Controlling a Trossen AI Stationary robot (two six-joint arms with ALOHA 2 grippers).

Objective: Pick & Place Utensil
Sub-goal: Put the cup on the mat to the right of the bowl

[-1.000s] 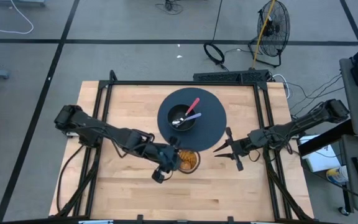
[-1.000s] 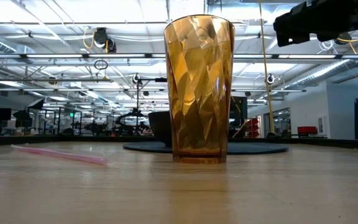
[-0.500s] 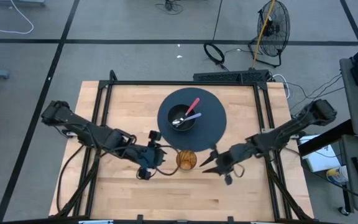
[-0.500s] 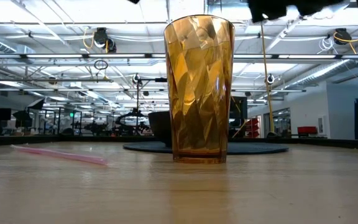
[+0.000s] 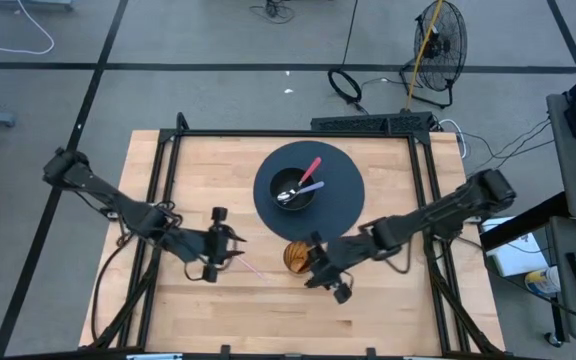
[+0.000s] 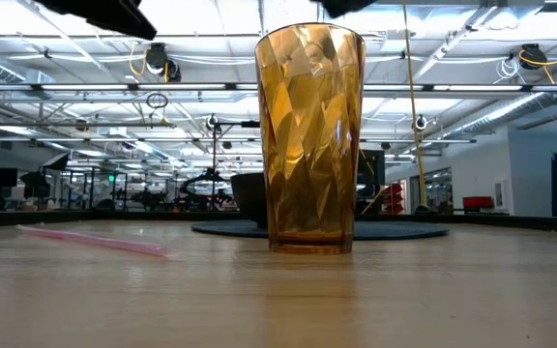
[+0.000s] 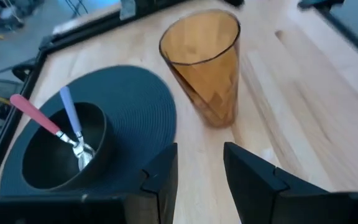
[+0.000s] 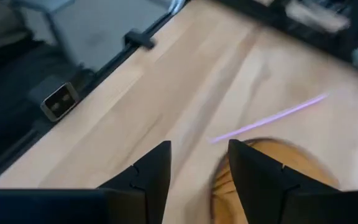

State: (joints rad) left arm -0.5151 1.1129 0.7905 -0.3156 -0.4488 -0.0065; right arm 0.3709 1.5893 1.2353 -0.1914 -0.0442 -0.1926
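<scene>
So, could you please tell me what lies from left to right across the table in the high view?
Left gripper → pink straw → amber cup → right gripper. The black bowl on its dark placemat sits farther back, overlapping these in the order, so I leave it out.

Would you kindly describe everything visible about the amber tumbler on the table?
The amber tumbler is a tall, see-through cup with faceted walls, looking like plastic or glass, wider at its open rim than at its base. It stands upright on the bare wooden table, beside the round dark mat but off it, and it looks empty. The right gripper hovers close over it with fingers apart; nothing grips it.
</scene>
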